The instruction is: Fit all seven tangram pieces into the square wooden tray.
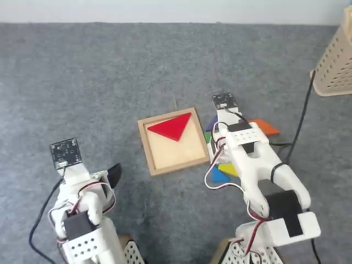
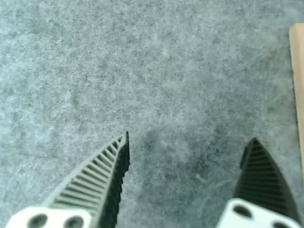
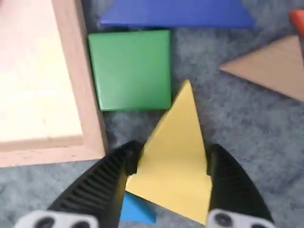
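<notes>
The square wooden tray (image 1: 149, 147) lies mid-table with a red triangle (image 1: 171, 128) in its far corner. My right gripper (image 3: 171, 152) is shut on the yellow triangle (image 3: 173, 142), one finger on each side, just off the tray's wall (image 3: 78, 71). Beside it lie a green square (image 3: 130, 69), a dark blue piece (image 3: 175, 13), a tan triangle (image 3: 273, 66) and a light blue piece (image 3: 135, 209) partly under the yellow one. An orange piece (image 1: 267, 127) lies right of the arm. My left gripper (image 2: 190, 142) hangs open over bare carpet, left of the tray's edge (image 2: 298, 71).
A perforated beige basket (image 1: 336, 60) stands at the far right, with a black cable (image 1: 300, 126) running down from it. Grey carpet (image 1: 99, 82) covers the table. The right arm (image 1: 253, 159) hides part of the loose pieces in the high view.
</notes>
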{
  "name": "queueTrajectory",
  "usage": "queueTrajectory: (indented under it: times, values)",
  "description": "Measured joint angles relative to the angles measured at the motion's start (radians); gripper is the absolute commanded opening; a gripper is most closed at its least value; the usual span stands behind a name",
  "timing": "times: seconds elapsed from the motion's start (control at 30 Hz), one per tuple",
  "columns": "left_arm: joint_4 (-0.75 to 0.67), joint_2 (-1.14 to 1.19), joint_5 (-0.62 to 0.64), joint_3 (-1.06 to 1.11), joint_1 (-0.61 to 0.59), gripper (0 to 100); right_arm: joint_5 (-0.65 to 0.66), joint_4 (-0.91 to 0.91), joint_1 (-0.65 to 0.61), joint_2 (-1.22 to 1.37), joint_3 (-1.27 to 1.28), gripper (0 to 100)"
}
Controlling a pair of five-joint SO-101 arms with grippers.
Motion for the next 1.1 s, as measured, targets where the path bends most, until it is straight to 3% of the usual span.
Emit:
queueTrajectory:
  times: [0.13,0.37,0.83,1.1]
  values:
    - [0.0,0.0,0.0,0.0,0.0,35,0.028,0.005,0.009,0.0,0.0,30.9]
    - [0.0,0.0,0.0,0.0,0.0,35,0.097,0.087,-0.025,-0.071,0.015,30.8]
    - [0.0,0.0,0.0,0.0,0.0,35,0.126,0.061,-0.041,-0.028,0.054,30.6]
    - [0.0,0.0,0.0,0.0,0.0,35,0.126,0.06,-0.006,-0.028,0.051,13.5]
